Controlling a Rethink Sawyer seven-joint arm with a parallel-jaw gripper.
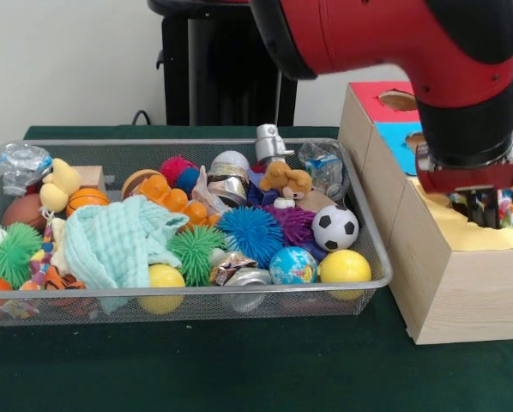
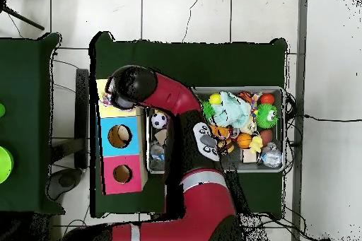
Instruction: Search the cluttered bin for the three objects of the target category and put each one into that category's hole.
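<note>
The gripper [image 1: 482,204] hangs right over the yellow top of the nearest wooden box [image 1: 458,275], at its hole. Something small with many colors [image 1: 507,206] shows at the fingers, maybe a crinkly wrapper or a little toy. I cannot tell if the claw is squeezing it or has let go, because the fingers are mostly hidden low at the hole.

What could go wrong? If the colorful thing is only half in the hole, it may catch on the edge and sit there instead of dropping in. If it sticks to the fingers, it could ride back up with the arm [image 1: 394,34] and fall on the green table [image 1: 239,369]. The hole looks snug, so the fingers could also bump the box top.

Next to the yellow box is a blue box [image 2: 119,136] and then a pink one [image 2: 122,174], each with a round hole.

Beside the boxes sits the bin [image 1: 188,296], a wide wire tray. It is full of stuff: a soccer ball [image 1: 334,227], a yellow ball [image 1: 344,268], a globe ball [image 1: 292,265], a blue spiky ball [image 1: 251,232], a green spiky ball [image 1: 195,249], a pale green cloth [image 1: 115,245], a teddy bear [image 1: 286,182], and a rubber duck [image 1: 59,184].
</note>
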